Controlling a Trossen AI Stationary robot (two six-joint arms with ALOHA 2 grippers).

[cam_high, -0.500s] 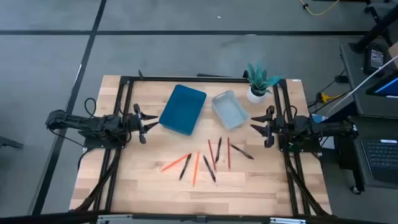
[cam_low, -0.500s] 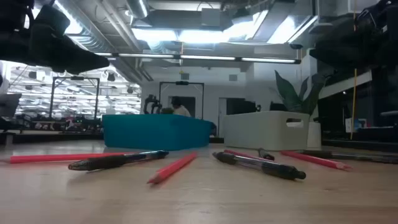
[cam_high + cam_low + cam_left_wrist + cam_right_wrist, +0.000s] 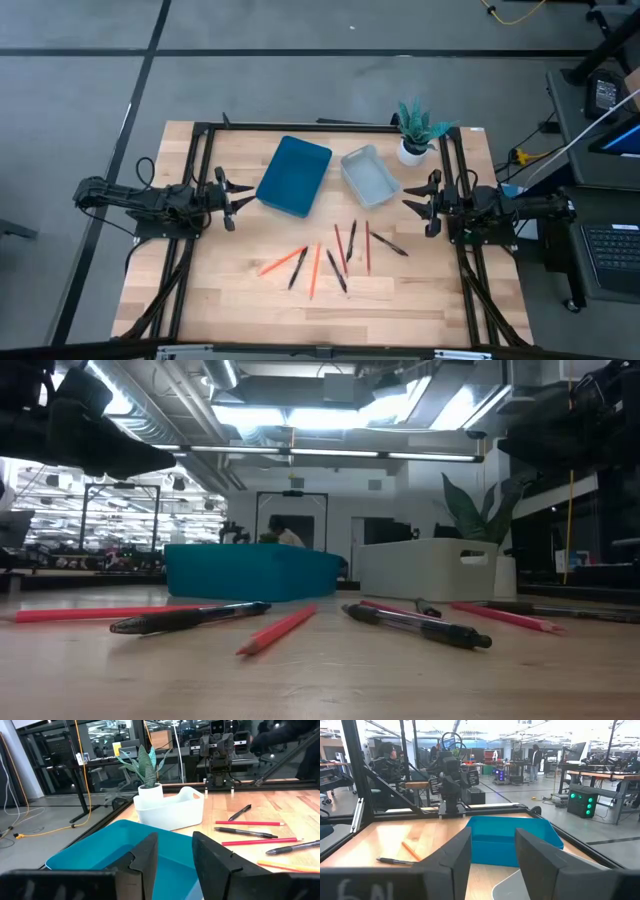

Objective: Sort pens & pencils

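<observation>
High view: wooden table (image 3: 220, 300) seen from straight above, with a blue tray (image 3: 294, 176) and a grey-white bin (image 3: 369, 176) side by side toward the far edge and a potted plant (image 3: 417, 131) at the far right corner. Pens (image 3: 336, 270) and pencils (image 3: 315, 270) scattered together on the bare wood nearer than both containers, none inside either one; orange-red pencils mixed among black pens, one pen (image 3: 388, 244) lying farthest right. Left gripper (image 3: 238, 195) parked at the left edge beside the blue tray, fingers spread, nothing held. Right gripper (image 3: 412, 196) parked at the right edge beside the grey-white bin, fingers likewise spread and empty. Low view: pens (image 3: 415, 625) and pencils (image 3: 276, 631) flat on the tabletop in the foreground, blue tray (image 3: 250, 572) and white bin (image 3: 430, 568) behind them, plant leaves (image 3: 478, 510) rising beyond the bin; a person visible far back in the room. Left wrist view: own fingers (image 3: 147, 860) apart above the blue tray (image 3: 95, 855), white bin (image 3: 172, 810) and plant (image 3: 147, 767) beyond, several pens (image 3: 245, 832) and pencils (image 3: 248, 823) on the wood to one side, other arm across the table. Right wrist view: own fingers (image 3: 455, 855) apart, blue tray (image 3: 512, 837) ahead, one pen (image 3: 395, 861) and one pencil (image 3: 411, 851) on the wood, opposite arm behind the tray, people in the room beyond.
</observation>
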